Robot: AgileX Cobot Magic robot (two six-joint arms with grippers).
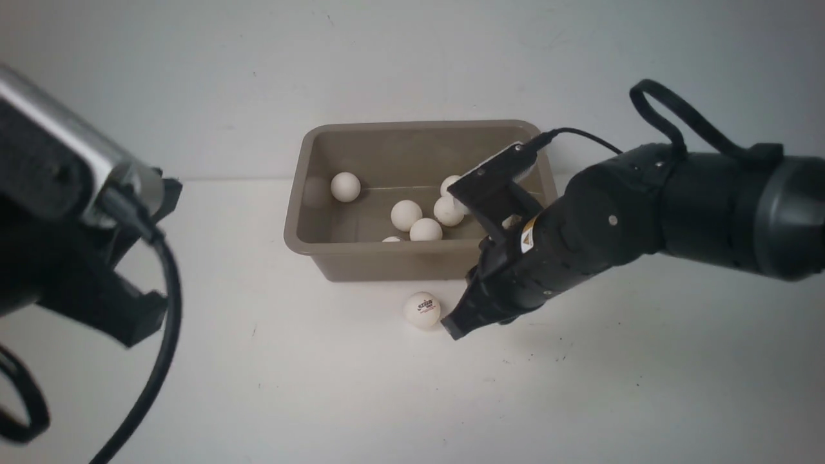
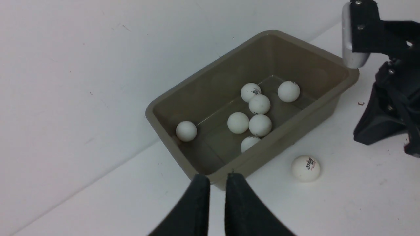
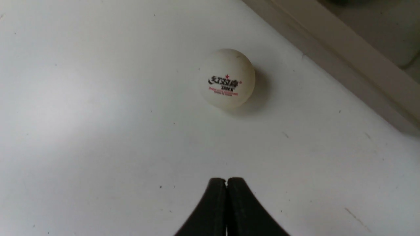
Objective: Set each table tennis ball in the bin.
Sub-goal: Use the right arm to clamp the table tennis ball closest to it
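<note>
Right jaws: closed, empty.
Left jaws: nearly closed, empty.
Loose ball point(image 3: 227, 78): on bench point(image 3: 98, 131), just ahead of my right jaws.
Bin point(image 2: 210, 88): beyond my left jaws, seven balls point(image 2: 238, 123) inside.

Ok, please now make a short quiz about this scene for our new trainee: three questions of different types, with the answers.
1. Count: how many table tennis balls lie inside the bin?
2. True or false: the right gripper holds a ball.
3. Where is the logo ball that is not yet in the bin? A) on the table, on the robot's side of the bin; B) behind the bin; C) on the bin's rim.
Key: 1. seven; 2. false, it is shut and empty; 3. A.
</note>
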